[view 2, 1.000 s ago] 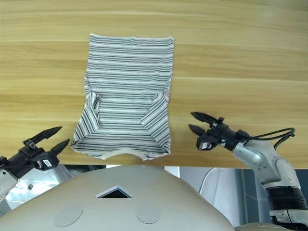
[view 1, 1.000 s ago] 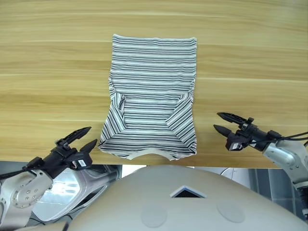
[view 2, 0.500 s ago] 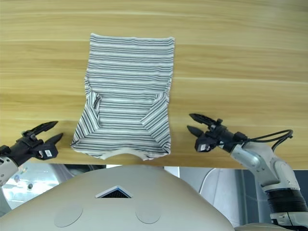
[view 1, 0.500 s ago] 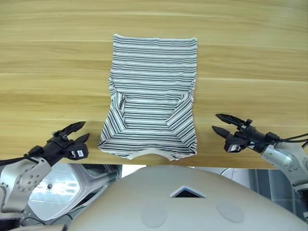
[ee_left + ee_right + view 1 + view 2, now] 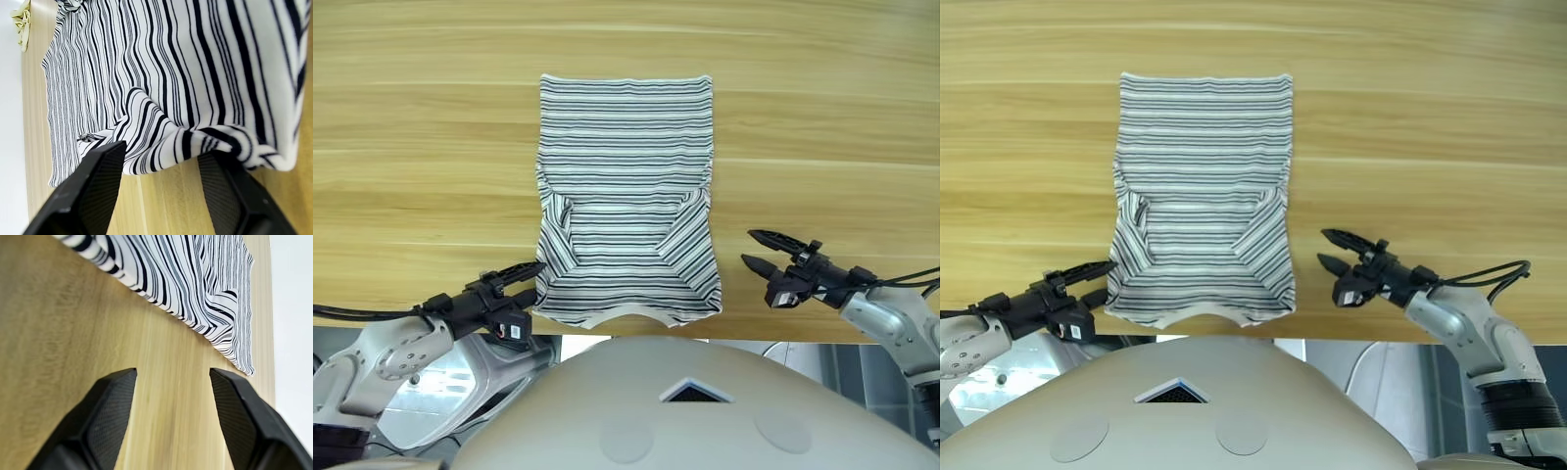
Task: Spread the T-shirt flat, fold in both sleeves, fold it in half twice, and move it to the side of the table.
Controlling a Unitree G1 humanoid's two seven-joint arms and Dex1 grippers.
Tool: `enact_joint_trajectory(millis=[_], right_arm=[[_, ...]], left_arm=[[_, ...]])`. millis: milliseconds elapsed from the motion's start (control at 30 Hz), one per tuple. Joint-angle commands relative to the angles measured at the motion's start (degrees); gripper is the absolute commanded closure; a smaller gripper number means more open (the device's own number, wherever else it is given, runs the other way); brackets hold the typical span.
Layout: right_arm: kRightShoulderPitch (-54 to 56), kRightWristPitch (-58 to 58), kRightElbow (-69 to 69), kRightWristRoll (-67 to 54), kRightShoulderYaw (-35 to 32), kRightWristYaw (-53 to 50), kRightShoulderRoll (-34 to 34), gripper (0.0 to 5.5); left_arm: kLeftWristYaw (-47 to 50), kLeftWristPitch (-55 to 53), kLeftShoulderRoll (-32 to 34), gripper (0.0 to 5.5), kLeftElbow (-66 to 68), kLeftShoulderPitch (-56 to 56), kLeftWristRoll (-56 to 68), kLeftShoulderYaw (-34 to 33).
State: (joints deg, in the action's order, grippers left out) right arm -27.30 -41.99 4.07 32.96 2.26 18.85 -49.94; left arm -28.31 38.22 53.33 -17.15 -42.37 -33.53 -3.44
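Left tool [image 5: 532,279], fingers spread wide, sits at the lower left of the frame, its tips at the bottom left corner of the striped T-shirt [image 5: 626,186]. Right tool [image 5: 748,248], equally wide and holding nothing, hovers lower right over the bench [image 5: 411,147], near the shirt's edge. Mid-frame, the T-shirt lies flat with both sleeves folded in.

A black-and-white striped fabric T-shirt [image 5: 195,289] lies on a light wooden worktop [image 5: 58,333], its side edge running slantwise and rippling a little where the cloth bunches. Off that edge, clear of the cloth, the two black, finely textured jaws of the right arm stand well apart, with bare wood grain between them. Neither jaw touches the T-shirt. Beyond the T-shirt's far corner the worktop ends against a pale, plain background [image 5: 293,308].
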Motion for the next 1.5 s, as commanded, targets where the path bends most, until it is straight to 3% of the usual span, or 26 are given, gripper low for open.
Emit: enact_joint_trajectory(millis=[33,600,1233,1500], right_arm=[[0.3,0.3,-0.3,0.0,0.3,1.0,-1.1,2.73],[-6.1,-2.6,6.9,-8.3,2.3,11.5,-9.1,2.71],[0.6,-4.0,5.8,-9.0,11.3,15.7,-6.3,2.71],[1.2,-5.0,4.4,-9.6,11.2,16.0,-7.4,4.05]], left_arm=[[-3.4,-1.3,1.4,2.83,2.0,-0.7,-2.6,3.2],[-4.1,0.2,6.1,5.49,3.2,-0.4,-0.8,7.5],[-4.1,-0.7,6.0,5.49,2.4,2.7,0.4,10.9],[-4.0,-0.7,6.6,5.5,2.8,3.1,1.0,11.1]])
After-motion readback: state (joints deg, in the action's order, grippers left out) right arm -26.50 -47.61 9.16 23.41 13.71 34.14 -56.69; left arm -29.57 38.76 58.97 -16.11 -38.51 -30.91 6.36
